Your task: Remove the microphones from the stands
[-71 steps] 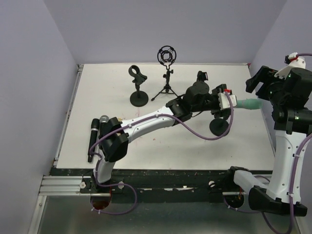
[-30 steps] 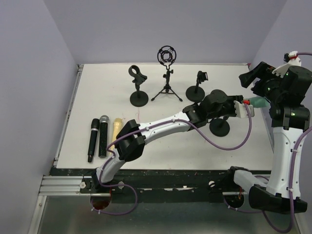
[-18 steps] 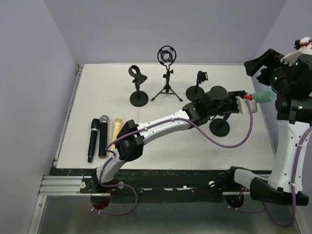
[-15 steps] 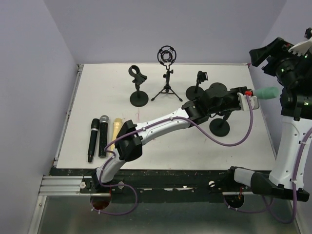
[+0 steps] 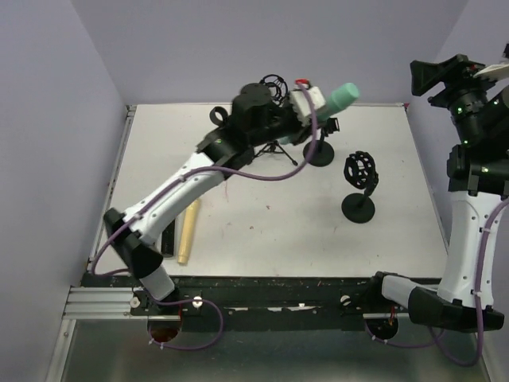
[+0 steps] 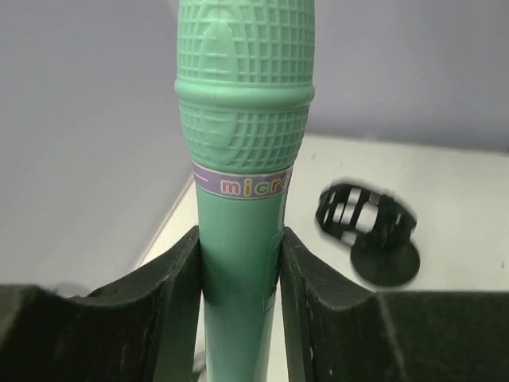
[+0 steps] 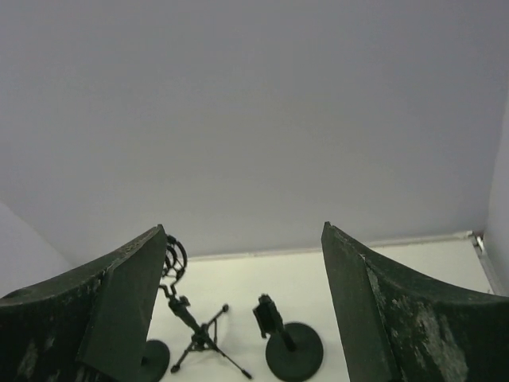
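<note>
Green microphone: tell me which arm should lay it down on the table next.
Left. The left gripper is shut on the green microphone, holding it above the far side of the table. The right gripper is open and empty, raised high at the right side.

Beige microphone (image 5: 188, 235) flat on white table (image 5: 270, 231), tripod stand (image 7: 200, 341) and round-base stand (image 7: 291, 345) farther back
</note>
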Controlling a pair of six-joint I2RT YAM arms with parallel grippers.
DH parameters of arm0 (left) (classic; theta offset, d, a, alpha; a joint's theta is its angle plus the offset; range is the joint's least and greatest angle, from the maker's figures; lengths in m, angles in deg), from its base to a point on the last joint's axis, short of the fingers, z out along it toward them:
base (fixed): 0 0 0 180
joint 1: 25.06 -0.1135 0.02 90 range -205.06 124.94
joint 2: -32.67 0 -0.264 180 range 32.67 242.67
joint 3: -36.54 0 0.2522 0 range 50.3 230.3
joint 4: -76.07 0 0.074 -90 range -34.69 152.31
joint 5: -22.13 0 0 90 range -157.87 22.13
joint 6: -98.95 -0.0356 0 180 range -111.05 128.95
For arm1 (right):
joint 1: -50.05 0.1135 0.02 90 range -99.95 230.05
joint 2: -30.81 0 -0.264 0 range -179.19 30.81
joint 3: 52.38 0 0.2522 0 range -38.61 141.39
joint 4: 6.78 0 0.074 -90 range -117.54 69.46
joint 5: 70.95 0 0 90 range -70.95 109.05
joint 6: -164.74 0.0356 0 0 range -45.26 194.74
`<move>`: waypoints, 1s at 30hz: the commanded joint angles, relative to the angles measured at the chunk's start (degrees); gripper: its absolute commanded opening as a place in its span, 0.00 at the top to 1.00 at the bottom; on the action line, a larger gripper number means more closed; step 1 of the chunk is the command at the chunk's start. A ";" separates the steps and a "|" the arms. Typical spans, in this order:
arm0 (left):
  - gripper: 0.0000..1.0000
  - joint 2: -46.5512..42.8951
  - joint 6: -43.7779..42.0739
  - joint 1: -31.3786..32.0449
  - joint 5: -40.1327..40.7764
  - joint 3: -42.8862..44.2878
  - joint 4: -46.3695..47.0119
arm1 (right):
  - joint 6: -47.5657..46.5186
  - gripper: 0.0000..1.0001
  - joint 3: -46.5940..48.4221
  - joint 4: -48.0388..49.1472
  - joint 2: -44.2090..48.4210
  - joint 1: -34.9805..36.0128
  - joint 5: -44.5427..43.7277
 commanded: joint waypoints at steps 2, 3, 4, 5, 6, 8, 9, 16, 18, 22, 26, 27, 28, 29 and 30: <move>1.00 -22.75 -2.95 -8.42 -0.12 -19.69 -13.54 | -3.96 0.14 -13.73 7.48 -1.03 -0.31 5.51; 1.00 -26.53 -3.14 -10.62 1.29 -23.20 -15.75 | -4.57 0.14 -15.13 7.48 -1.55 -0.31 6.56; 1.00 -29.09 -2.79 -13.34 2.78 -26.63 -18.29 | -5.10 0.15 -16.45 7.39 -2.08 -0.31 7.35; 1.00 -31.90 -2.18 -15.54 4.53 -29.63 -20.32 | -5.89 0.15 -17.86 7.22 -2.61 -0.40 8.49; 1.00 -34.01 -1.30 -17.82 6.81 -32.96 -23.21 | -7.64 0.15 -18.92 7.13 -2.79 -0.31 9.55; 1.00 -37.97 -0.59 -21.26 10.42 -38.76 -28.31 | -10.02 0.16 -20.68 6.43 -3.23 -0.31 11.14; 1.00 -39.82 -0.50 -22.49 11.40 -41.58 -30.69 | -10.55 0.16 -21.55 5.90 -3.31 -0.31 11.75; 1.00 -48.89 2.30 -38.29 19.67 -62.95 -32.38 | -10.38 0.16 -21.22 5.19 -7.17 -0.31 15.80; 1.00 -48.28 3.10 -44.54 18.89 -64.19 -32.56 | -10.21 0.16 -19.90 4.67 -8.50 -0.23 15.80; 1.00 -45.12 3.37 -55.09 19.05 -65.60 -30.72 | -10.64 0.17 -19.63 3.96 -8.94 -0.31 16.68; 1.00 -43.45 -0.14 -61.77 23.18 -69.29 -23.08 | -12.40 0.16 -20.24 2.82 -7.80 -0.23 17.47; 1.00 -42.40 -0.59 -63.88 23.10 -69.73 -21.93 | -12.84 0.17 -20.16 2.21 -7.45 -0.23 17.12; 1.00 -41.25 -1.03 -65.99 22.92 -70.00 -21.23 | -12.84 0.17 -20.24 1.77 -7.01 -0.31 16.51; 1.00 -39.68 -1.03 -68.27 22.31 -70.00 -20.70 | -12.84 0.16 -20.42 1.16 -6.66 -0.23 16.24; 1.00 -38.44 -1.29 -69.95 21.44 -70.00 -20.17 | -12.75 0.16 -20.51 0.80 -6.31 -0.31 16.24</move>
